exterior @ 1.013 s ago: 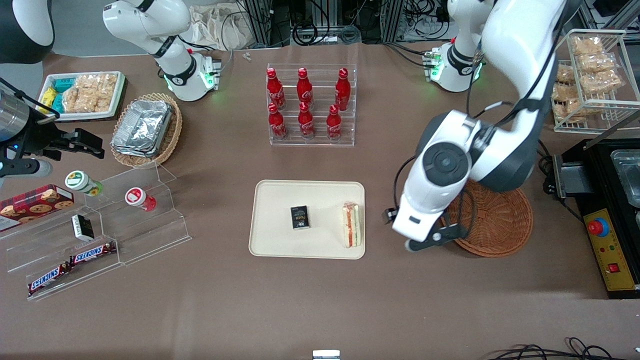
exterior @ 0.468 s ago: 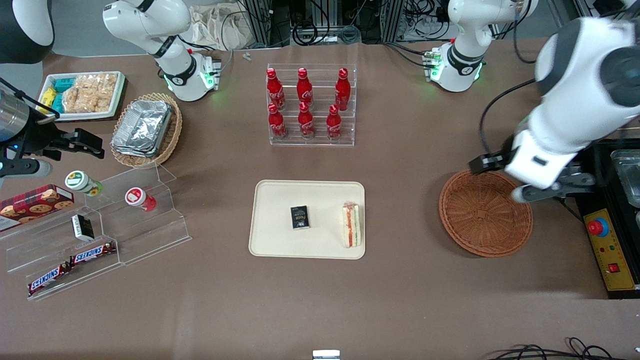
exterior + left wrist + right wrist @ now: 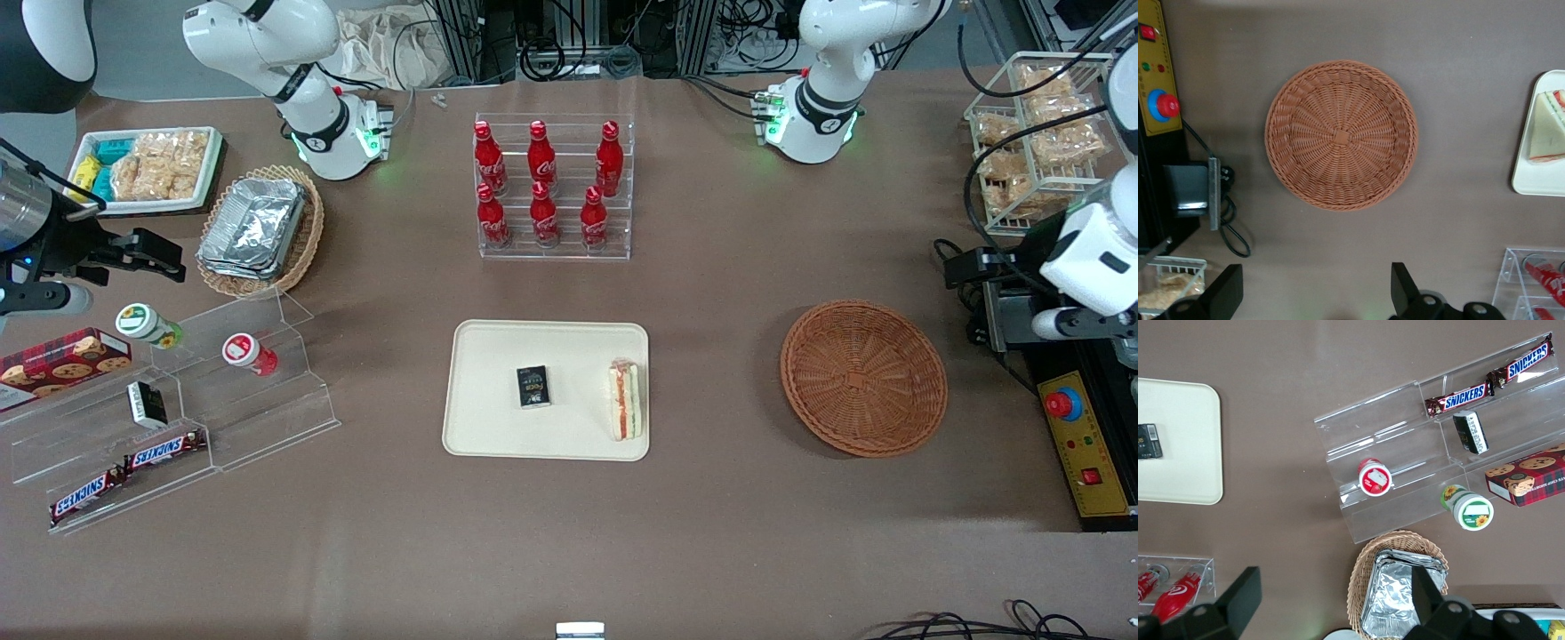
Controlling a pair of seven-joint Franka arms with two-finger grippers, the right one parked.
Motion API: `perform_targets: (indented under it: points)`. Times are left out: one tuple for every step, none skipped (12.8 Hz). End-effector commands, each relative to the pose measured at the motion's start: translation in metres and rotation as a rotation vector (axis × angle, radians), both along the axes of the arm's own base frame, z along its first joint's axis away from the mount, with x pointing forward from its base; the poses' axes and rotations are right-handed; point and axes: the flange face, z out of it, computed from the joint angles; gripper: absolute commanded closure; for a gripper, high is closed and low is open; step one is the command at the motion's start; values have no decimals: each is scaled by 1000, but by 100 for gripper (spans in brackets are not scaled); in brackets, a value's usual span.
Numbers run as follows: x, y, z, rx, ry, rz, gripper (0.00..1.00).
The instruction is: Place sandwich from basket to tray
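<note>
The sandwich [image 3: 625, 400] lies on the cream tray [image 3: 498, 356], along the tray edge nearest the basket, with its red and green filling showing. The round reddish-brown basket [image 3: 862, 378] stands beside the tray with nothing in it. In the left wrist view the same basket [image 3: 1341, 133] fills the middle, and the sandwich [image 3: 1548, 130] and a corner of the tray [image 3: 1531, 180] show at the frame's edge. My gripper [image 3: 1315, 303] is open and holds nothing. It hangs high over the table near the basket, at the working arm's end; the arm's wrist [image 3: 1098, 262] is there.
A small black box [image 3: 533, 388] lies mid-tray. A rack of red bottles [image 3: 551, 191] stands farther from the camera than the tray. A control box with a red button [image 3: 1064, 404] and a wire rack of snacks [image 3: 1040, 133] crowd the working arm's end. Acrylic shelves [image 3: 178, 400] stand toward the parked arm's end.
The left arm has swung away from between tray and basket toward the working arm's end of the table, uncovering the basket. The sandwich has stayed on the tray.
</note>
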Motion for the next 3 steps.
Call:
perform_targets:
  points:
    - [1, 3, 10, -11, 0, -33, 0]
    - [2, 1, 8, -14, 1, -34, 0]
    - [6, -2, 3, -21, 7, -31, 0]
